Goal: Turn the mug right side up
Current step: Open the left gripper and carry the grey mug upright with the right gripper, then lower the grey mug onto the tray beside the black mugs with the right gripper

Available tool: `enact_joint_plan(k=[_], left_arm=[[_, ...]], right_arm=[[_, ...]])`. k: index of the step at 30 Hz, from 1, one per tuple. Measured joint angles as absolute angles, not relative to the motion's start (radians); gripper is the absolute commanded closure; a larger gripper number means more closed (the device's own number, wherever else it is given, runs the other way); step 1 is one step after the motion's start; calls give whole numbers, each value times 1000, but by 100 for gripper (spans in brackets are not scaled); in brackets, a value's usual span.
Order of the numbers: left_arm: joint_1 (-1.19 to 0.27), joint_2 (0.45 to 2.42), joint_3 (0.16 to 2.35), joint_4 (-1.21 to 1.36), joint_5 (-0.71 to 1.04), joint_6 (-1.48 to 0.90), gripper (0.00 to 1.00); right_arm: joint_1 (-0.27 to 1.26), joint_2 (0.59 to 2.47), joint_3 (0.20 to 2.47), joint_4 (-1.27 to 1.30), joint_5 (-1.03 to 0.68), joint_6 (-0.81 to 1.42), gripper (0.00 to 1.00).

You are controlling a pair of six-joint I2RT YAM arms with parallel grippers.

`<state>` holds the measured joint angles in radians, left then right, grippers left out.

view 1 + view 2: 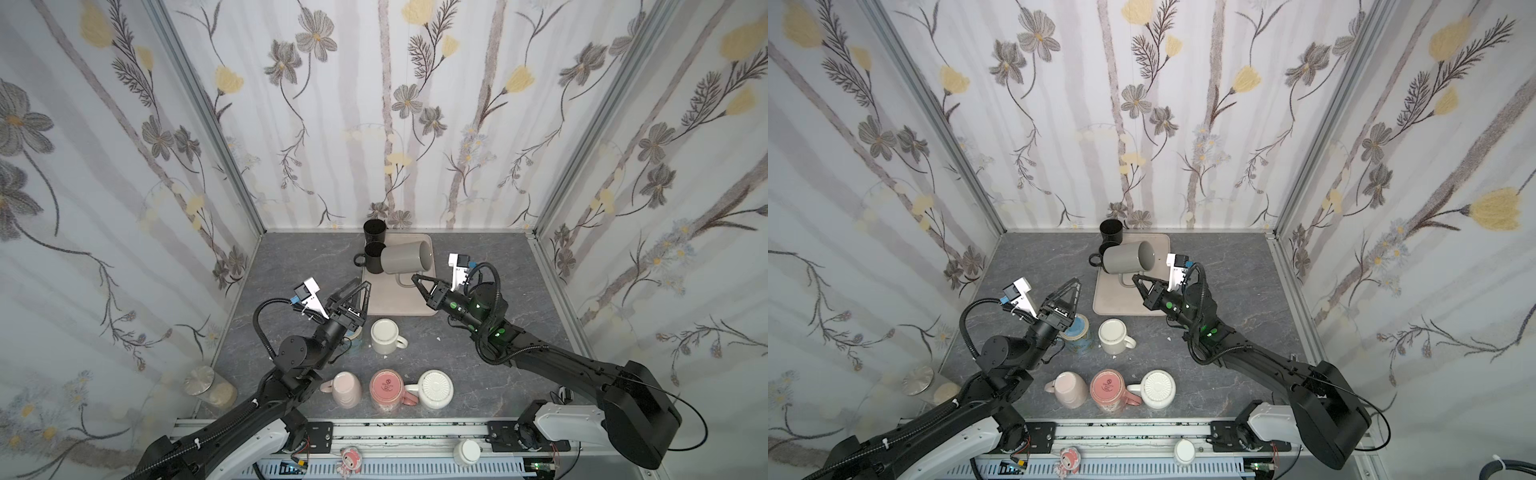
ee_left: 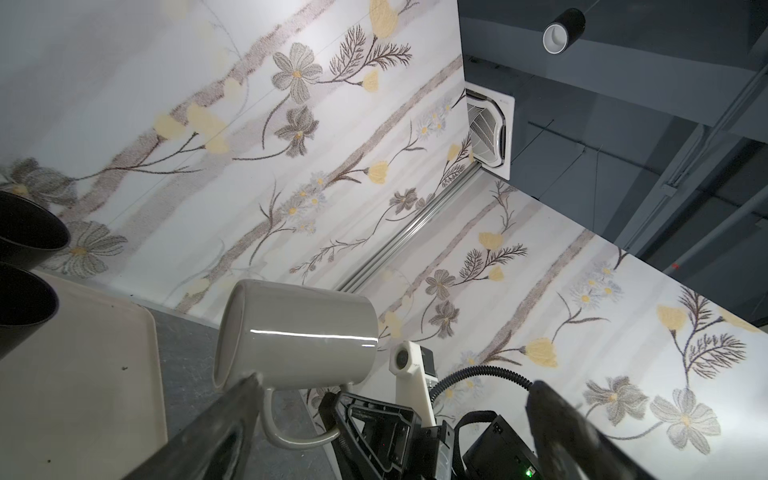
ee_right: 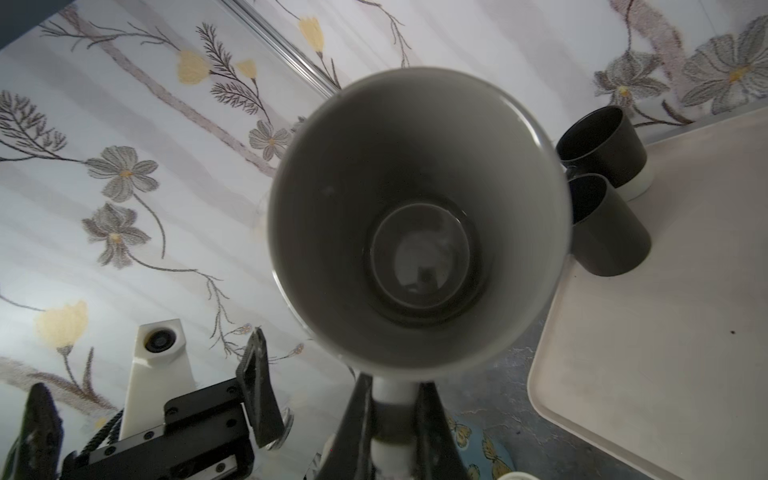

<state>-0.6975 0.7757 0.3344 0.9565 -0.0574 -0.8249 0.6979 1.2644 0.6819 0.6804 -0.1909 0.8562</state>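
The grey mug (image 1: 405, 257) is about half way through its turn; it lies on its side, seemingly lifted clear over the far end of the tray (image 1: 399, 305), with its mouth toward the right arm and a black mug (image 1: 374, 257) upright just beside its base. The right gripper (image 1: 417, 279) is closed on the handle (image 3: 392, 395) and carries the mug alone; the left gripper (image 1: 358, 286) stands wide open and empty near the tray's left edge. What remains, probably, is to tilt the mouth upward, set the mug down and let go.
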Motion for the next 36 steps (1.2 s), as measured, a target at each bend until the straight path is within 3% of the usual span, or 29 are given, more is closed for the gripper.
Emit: enact_joint_plan(k=[8,18,36], left_arm=[[-698,680,334,776,-127,-747,0],[-698,623,338,637,-173,-685,0],[-698,602,347,563,-176,-662,0]], right_arm=[[650,1309,846,349,-65,692,100],[570,1581,1150,15,38,501,100],[450,2088,1739,-228,52,330,100]])
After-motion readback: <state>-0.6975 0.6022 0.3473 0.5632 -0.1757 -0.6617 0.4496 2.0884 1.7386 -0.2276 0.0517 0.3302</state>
